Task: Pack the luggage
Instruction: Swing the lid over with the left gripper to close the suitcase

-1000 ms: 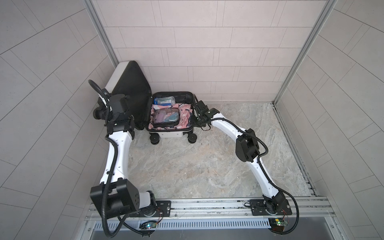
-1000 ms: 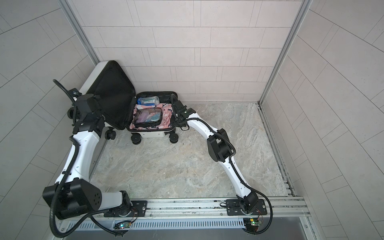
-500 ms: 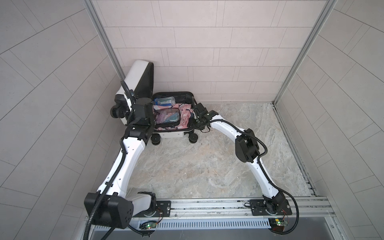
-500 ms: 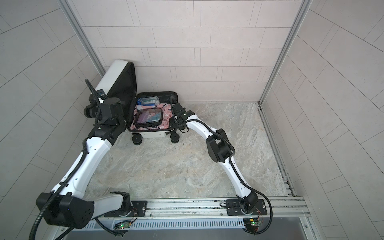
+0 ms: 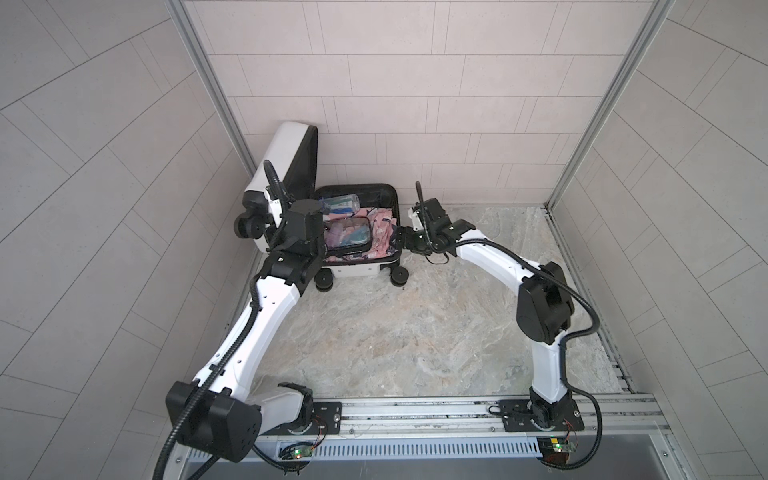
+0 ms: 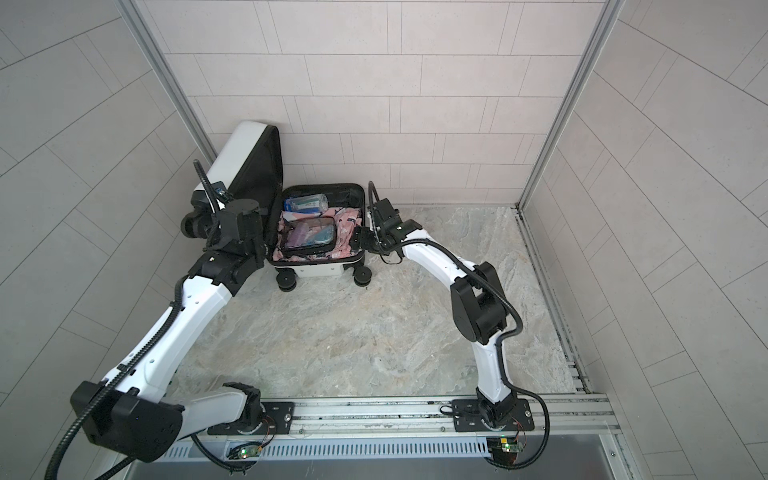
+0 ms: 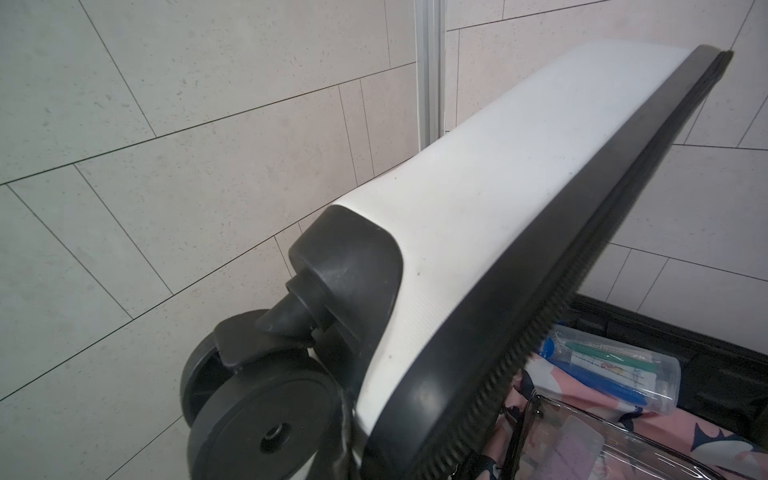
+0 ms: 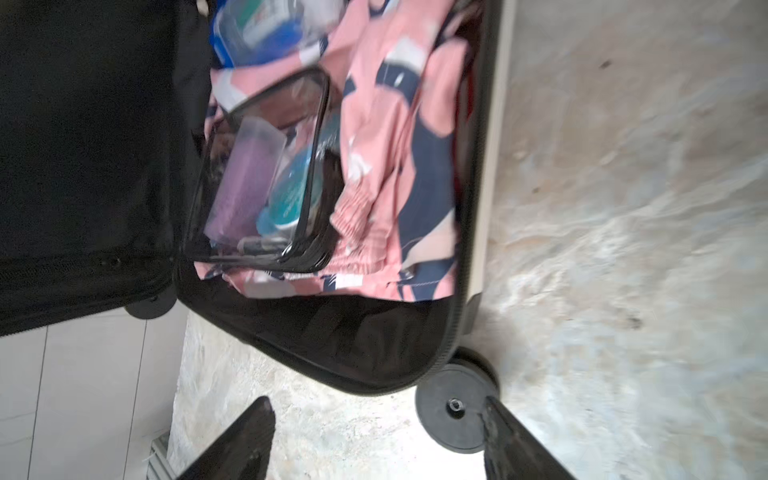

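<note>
Right pincer [image 8: 378, 440] gapes apart and empty beside a wheel of the luggage [image 5: 355, 271], which only its wrist view shows. The luggage lies at the surface's [image 5: 415, 332] far-left corner, lid standing steeply, with a pouch [image 5: 347, 237] on pink clothes [image 5: 384, 235]. The left pincer's [image 5: 303, 226] fingers are hidden, so its state cannot be told.

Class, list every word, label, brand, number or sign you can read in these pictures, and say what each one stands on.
No text can be read anywhere.
Clear case in the luggage: coloured print on the things inside, too blurred to read.
Teal item in the clear pouch: faint marks, too blurred to read.
Luggage shell: no lettering shows.
</note>
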`<action>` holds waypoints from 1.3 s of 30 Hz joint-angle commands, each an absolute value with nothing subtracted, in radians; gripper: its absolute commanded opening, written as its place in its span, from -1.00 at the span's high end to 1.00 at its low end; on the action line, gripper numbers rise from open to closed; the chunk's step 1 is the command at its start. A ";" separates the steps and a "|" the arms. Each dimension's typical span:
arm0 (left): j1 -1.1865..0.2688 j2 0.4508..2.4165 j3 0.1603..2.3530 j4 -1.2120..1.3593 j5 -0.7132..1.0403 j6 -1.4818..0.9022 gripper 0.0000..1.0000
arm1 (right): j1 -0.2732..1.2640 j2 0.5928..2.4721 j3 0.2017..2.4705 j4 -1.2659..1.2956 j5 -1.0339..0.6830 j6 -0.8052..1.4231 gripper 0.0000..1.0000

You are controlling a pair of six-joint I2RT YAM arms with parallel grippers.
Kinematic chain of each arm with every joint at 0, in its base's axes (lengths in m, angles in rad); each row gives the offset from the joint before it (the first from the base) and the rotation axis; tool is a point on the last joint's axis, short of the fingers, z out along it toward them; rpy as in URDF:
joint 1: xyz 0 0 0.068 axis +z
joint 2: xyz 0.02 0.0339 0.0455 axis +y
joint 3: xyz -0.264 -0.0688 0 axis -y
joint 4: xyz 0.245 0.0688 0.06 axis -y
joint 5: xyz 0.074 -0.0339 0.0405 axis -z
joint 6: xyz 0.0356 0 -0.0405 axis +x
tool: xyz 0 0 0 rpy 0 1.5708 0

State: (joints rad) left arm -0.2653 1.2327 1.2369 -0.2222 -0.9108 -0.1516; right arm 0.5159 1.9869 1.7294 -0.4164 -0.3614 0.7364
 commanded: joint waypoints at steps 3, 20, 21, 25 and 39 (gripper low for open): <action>-0.320 1.203 1.239 -0.105 -0.782 -0.251 1.00 | 0.416 1.998 1.664 -0.400 -0.357 0.737 -0.38; -0.490 1.236 1.257 -0.054 -0.889 -0.258 1.00 | 0.511 2.278 1.872 -0.448 -0.434 0.739 -0.25; -0.506 1.241 1.259 -0.051 -0.899 -0.259 1.00 | 0.517 2.281 1.876 -0.444 -0.437 0.745 -0.25; -0.597 1.267 1.262 -0.021 -0.949 -0.262 1.00 | 0.540 2.293 1.881 -0.429 -0.447 0.761 -0.25; -0.998 1.410 1.304 0.042 -1.071 -0.333 -0.43 | 0.532 2.279 1.821 -0.378 -0.476 0.799 -0.26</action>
State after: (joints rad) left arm -0.9073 1.4090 1.2457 -0.1047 -1.1389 -0.2066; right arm 0.4648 2.2803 1.8324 -0.4946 -0.3519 0.7746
